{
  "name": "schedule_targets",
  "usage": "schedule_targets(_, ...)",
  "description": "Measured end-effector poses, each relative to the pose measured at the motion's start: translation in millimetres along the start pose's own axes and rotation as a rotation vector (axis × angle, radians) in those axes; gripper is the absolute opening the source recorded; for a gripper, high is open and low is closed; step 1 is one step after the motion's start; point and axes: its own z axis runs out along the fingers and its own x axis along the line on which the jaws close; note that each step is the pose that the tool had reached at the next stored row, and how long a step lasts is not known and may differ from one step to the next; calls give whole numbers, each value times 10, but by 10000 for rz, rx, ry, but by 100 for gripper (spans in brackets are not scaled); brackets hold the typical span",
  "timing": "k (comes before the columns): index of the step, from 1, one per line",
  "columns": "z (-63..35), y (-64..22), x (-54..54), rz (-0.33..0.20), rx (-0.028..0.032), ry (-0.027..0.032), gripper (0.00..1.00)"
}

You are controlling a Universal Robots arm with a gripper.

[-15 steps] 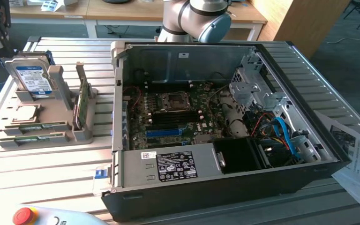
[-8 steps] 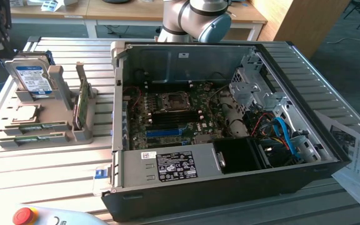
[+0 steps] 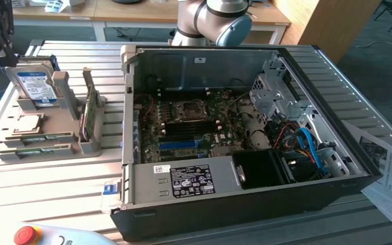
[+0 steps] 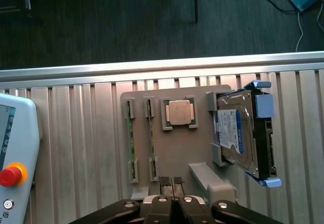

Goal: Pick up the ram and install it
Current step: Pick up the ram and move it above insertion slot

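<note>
Nearest in the exterior view, a pendant with a red stop button (image 3: 26, 234) lies at the near edge of the slatted table (image 3: 46, 178). Behind it, an open computer case (image 3: 250, 204) takes the middle of the table, its motherboard (image 3: 189, 122) uncovered.

By the table's edge on the exterior view's left sits a grey holder (image 4: 177, 153). The ram (image 4: 150, 138) rests on its edge in a slot of this holder, not yet picked up. A second ram stick (image 4: 129, 140) lies just beside it and a processor chip (image 4: 179, 113) on its other side. Farther back, a green card (image 3: 90, 109) and a hard drive (image 3: 36, 84) stand upright.

In the wrist view the gripper (image 4: 170, 181) hangs above the holder. Its two pads are pressed together with nothing between them, so it is closed and empty.

I judge these risks:
- The sticks are close neighbours, so a small sideways error could catch the wrong one or strike the slot clips.
- The upright card could be knocked.
- A stick gripped off-centre may tilt and jam among the cables inside the case.
</note>
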Motion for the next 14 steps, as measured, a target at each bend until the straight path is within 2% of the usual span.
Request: schedule_targets(14, 50, -2, 1, 0, -1, 0, 10)
